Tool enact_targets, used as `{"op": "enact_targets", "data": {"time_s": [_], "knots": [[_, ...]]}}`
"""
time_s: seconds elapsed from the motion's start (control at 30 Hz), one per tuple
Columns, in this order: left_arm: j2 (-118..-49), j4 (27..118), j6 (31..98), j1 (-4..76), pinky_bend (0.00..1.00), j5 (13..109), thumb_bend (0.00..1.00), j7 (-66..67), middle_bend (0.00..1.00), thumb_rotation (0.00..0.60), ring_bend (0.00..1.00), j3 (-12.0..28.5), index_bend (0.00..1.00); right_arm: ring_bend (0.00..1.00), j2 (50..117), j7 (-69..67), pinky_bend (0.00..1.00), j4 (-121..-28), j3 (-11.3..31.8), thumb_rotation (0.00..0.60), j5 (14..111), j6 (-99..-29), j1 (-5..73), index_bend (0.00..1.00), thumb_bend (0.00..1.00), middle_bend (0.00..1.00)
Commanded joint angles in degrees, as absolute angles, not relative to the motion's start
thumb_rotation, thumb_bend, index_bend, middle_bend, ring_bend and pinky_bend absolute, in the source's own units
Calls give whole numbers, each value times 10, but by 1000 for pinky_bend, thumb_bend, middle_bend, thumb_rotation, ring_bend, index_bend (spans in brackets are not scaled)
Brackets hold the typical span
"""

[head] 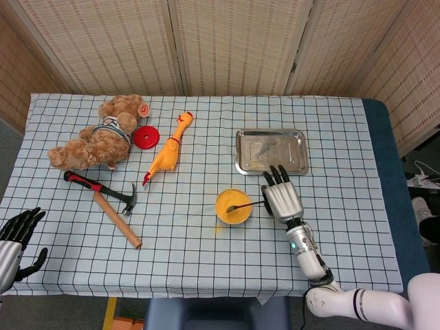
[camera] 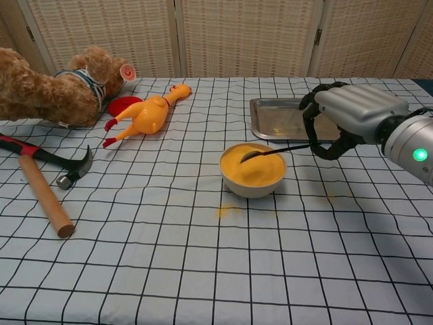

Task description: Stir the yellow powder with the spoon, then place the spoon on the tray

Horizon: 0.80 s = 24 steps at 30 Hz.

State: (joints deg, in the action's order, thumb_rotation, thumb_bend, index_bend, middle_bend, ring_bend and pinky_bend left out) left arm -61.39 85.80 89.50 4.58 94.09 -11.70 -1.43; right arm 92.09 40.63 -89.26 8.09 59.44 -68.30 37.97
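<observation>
A white bowl (head: 233, 207) (camera: 253, 170) of yellow powder stands mid-table. My right hand (head: 281, 199) (camera: 345, 116) sits just right of it and grips the handle of a dark spoon (head: 245, 205) (camera: 274, 151), whose tip rests in the powder. Behind the hand lies the steel tray (head: 271, 151) (camera: 284, 118), with nothing on it. My left hand (head: 15, 237) hangs off the table's near left corner, fingers apart and holding nothing; only the head view shows it.
A teddy bear (head: 100, 136) (camera: 51, 91), a red disc (head: 146, 137), a yellow rubber chicken (head: 167, 150) (camera: 145, 115) and a hammer (head: 110, 201) (camera: 42, 177) lie on the left half. Some spilled powder (camera: 226, 211) marks the cloth in front of the bowl.
</observation>
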Motion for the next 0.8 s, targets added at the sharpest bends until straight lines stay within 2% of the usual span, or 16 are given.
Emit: {"op": "enact_targets", "data": {"time_s": [0.03, 0.37, 0.8], "knots": [[-614, 858, 896, 45, 100, 942, 461, -116, 0, 600, 0, -15, 0, 0, 905, 414, 0, -913, 68, 600, 589, -679, 370, 904, 625, 164], [-613, 858, 893, 47, 100, 941, 461, -118, 0, 600, 0, -14, 0, 0, 919, 431, 0, -893, 69, 600, 558, -654, 378, 904, 626, 164], [-613, 853, 887, 49, 100, 935, 461, -128, 0, 600, 0, -12, 0, 0, 979, 447, 0, -809, 102, 600, 543, -654, 406, 905, 631, 167]]}}
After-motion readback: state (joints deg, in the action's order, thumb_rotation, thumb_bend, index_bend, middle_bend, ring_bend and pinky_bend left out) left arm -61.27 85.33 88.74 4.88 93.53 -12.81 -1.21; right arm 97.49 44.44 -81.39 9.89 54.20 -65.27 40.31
